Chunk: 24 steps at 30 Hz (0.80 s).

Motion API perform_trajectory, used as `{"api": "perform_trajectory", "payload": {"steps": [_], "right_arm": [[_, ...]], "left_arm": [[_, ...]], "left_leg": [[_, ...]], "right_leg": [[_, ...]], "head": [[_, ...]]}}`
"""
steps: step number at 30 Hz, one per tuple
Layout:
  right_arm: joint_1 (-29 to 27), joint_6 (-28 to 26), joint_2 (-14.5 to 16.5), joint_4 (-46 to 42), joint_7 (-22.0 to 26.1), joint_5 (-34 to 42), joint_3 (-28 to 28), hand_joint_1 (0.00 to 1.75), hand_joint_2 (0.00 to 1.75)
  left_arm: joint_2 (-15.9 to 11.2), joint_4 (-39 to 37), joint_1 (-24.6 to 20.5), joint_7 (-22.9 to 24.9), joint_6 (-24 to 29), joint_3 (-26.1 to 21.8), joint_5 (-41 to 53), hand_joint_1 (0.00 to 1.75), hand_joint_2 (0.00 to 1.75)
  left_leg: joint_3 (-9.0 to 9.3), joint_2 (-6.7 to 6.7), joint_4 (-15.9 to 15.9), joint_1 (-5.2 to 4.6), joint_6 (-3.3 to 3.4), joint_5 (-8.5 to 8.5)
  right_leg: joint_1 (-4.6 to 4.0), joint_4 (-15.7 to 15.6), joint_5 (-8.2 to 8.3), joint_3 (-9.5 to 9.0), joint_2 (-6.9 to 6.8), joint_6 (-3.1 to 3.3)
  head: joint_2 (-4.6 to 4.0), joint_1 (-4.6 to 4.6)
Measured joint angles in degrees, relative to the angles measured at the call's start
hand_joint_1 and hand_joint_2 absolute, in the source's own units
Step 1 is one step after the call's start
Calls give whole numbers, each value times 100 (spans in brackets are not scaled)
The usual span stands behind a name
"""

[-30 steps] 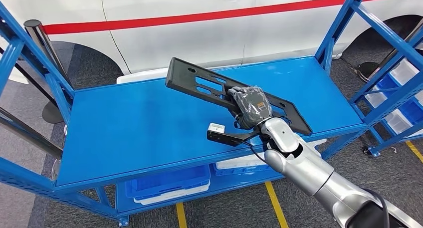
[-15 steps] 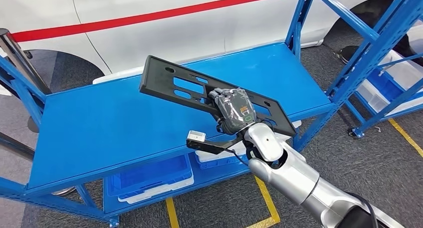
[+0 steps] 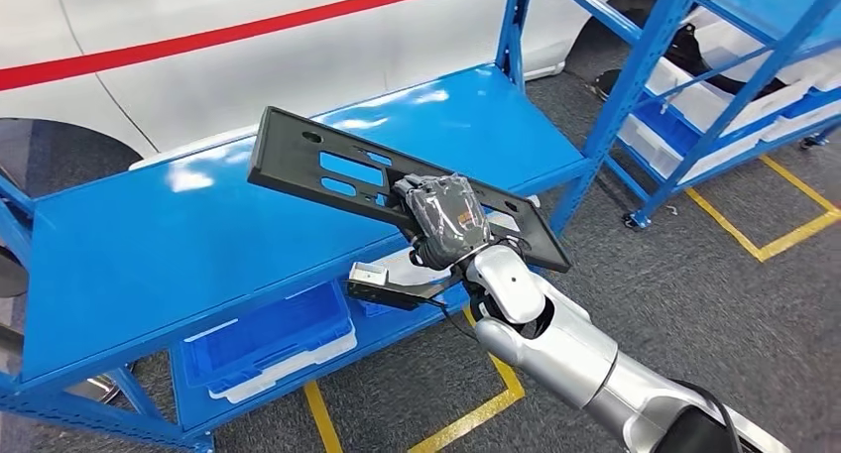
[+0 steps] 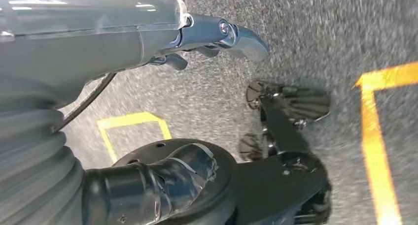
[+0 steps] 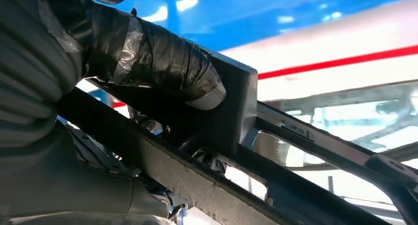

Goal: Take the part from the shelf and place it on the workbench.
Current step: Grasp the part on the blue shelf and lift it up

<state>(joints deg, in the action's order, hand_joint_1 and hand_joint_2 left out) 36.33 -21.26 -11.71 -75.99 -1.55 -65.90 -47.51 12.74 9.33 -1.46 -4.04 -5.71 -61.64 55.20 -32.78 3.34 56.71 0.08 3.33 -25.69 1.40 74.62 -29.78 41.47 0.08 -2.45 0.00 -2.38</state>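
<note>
While the blue shelf (image 3: 149, 245) spans the left with blue bins (image 3: 268, 339) on its lower tier, the long black slotted part (image 3: 327, 166) is raised clear above its surface, tilted; the right hand (image 3: 446, 220) grasps it near mid-length; whether the left hand (image 4: 74, 43) is clenched cannot be told.
</note>
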Motion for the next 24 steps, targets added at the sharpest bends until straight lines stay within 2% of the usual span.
{"api": "perform_trajectory", "payload": {"steps": [1, 2, 3, 4, 5, 7, 8, 9, 10, 11, 12, 13, 14, 15, 16, 17, 19, 20, 21, 22, 23, 24], "right_arm": [[1, -30, -22, 8, 20, 24, 2, 175, 175], [5, -53, -42, 11, 36, 39, 5, 175, 175], [11, -68, -55, 11, 43, 46, 10, 175, 175], [15, -77, -65, 11, 46, 50, 14, 175, 175], [19, -82, -71, 13, 48, 51, 16, 175, 175], [18, -91, -86, 18, 50, 53, 17, 175, 175], [18, -92, -96, 22, 51, 53, 17, 175, 175], [20, -93, -103, 26, 50, 53, 17, 175, 175], [23, -95, -105, 29, 50, 53, 17, 175, 175], [26, -96, -104, 31, 50, 53, 17, 175, 175], [26, -97, -103, 33, 51, 53, 17, 175, 175], [23, -97, -102, 38, 52, 53, 17, 175, 175], [21, -97, -102, 45, 52, 53, 17, 175, 175], [19, -97, -103, 52, 52, 53, 17, 175, 175], [18, -98, -103, 58, 52, 53, 17, 175, 175], [18, -98, -103, 60, 52, 53, 17, 175, 175], [20, -102, -103, 59, 53, 53, 17, 175, 175], [20, -104, -104, 58, 53, 54, 17, 175, 175], [19, -109, -113, 55, 51, 63, 17, 175, 175], [14, -115, -150, 46, 49, 82, 20, 175, 175], [-1, -125, -205, 24, 49, 115, 27, 175, 175], [-23, -139, -301, -19, 56, 167, 43, 175, 175]], "left_arm": [[-15, 0, -13, 21, -38, 2, 18, 0, 175], [-29, 0, -26, 33, -57, 3, 27, 0, 175], [-40, -1, -34, 39, -68, 4, 34, 0, 175], [-48, -2, -39, 43, -74, 5, 36, 0, 175], [-55, -3, -41, 44, -76, 6, 35, 0, 175], [-60, -5, -43, 44, -78, 6, 34, 0, 175], [-66, -7, -43, 44, -78, 7, 34, 0, 175], [-71, -8, -41, 44, -78, 7, 34, 0, 175], [-76, -10, -33, 44, -78, 7, 34, 0, 175], [-82, -11, -25, 44, -78, 7, 34, 0, 175], [-86, -13, -17, 44, -79, 7, 34, 0, 175], [-89, -14, -11, 44, -80, 8, 34, 0, 175], [-93, -15, -11, 44, -81, 8, 34, 0, 175], [-99, -15, -15, 44, -81, 9, 35, 0, 175], [-103, -15, -18, 44, -80, 8, 34, 0, 175], [-109, -15, -22, 44, -79, 8, 34, 0, 175], [-129, -15, -25, 44, -79, 8, 35, 0, 175], [-138, -15, -26, 44, -83, 9, 38, 0, 175], [-143, -15, -34, 46, -88, 13, 43, 0, 175], [-139, -17, -42, 57, -93, 20, 57, 0, 175], [-135, -21, -59, 72, -99, 31, 77, 0, 175], [-132, -25, -75, 93, -100, 45, 104, 0, 175]], "left_leg": [[-78, 68, 59, 7, -20, 15], [-148, 130, 122, 8, -45, 25], [-205, 186, 181, 6, -75, 34], [-238, 242, 221, 2, -111, 49], [-258, 295, 238, -3, -153, 74], [-281, 398, 237, 6, -240, 131], [-312, 358, 268, 22, -280, 83], [-365, 241, 381, 40, -312, -67], [-444, 73, 598, 55, -336, -306], [-534, -112, 917, 65, -350, -600], [-624, -229, 1292, 66, -351, -859], [-680, -282, 1620, 64, -346, -1013], [-662, -303, 1805, 60, -331, -1035], [-555, -317, 1798, 55, -305, -942], [-351, -351, 1588, 49, -269, -778], [-71, -444, 1227, 40, -222, -632], [468, -663, 426, 28, -154, -580], [612, -733, 176, 19, -138, -612], [666, -729, 44, 9, -136, -632], [647, -678, 10, 6, -135, -587], [619, -608, -24, 12, -112, -515], [580, -532, -60, 20, -75, -436]], "right_leg": [[29, -202, 153, -223, -54, -31], [43, -550, 199, -504, -160, -53], [25, -942, 165, -779, -267, -40], [-4, -1246, 90, -964, -352, -1], [-44, -1429, 13, -1044, -389, 56], [-84, -1517, 68, -996, -307, 203], [-85, -1537, 129, -949, -255, 274], [-78, -1557, 199, -889, -207, 346], [-70, -1573, 274, -820, -156, 407], [-75, -1571, 343, -744, -101, 445], [-86, -1568, 411, -659, -38, 469], [-101, -1563, 477, -574, 30, 477], [-117, -1556, 544, -487, 102, 478], [-130, -1547, 611, -400, 175, 474], [-139, -1537, 676, -319, 248, 466], [-142, -1526, 740, -247, 320, 456], [-153, -1514, 868, -137, 448, 415], [-147, -1527, 936, -107, 506, 382], [-141, -1556, 1012, -87, 566, 341], [-137, -1602, 1091, -74, 626, 292], [-133, -1616, 1099, -53, 613, 259], [-134, -1559, 986, -12, 520, 228]], "head": [[0, 0], [0, -1], [0, 1], [0, 1], [0, 3], [0, 4], [0, 4], [0, 4], [0, 6], [0, 7], [0, 8], [0, 8], [0, 8], [0, 8], [0, 8], [0, 8], [0, 8], [0, 8], [0, 8], [0, 5], [0, 7], [0, 3]]}}
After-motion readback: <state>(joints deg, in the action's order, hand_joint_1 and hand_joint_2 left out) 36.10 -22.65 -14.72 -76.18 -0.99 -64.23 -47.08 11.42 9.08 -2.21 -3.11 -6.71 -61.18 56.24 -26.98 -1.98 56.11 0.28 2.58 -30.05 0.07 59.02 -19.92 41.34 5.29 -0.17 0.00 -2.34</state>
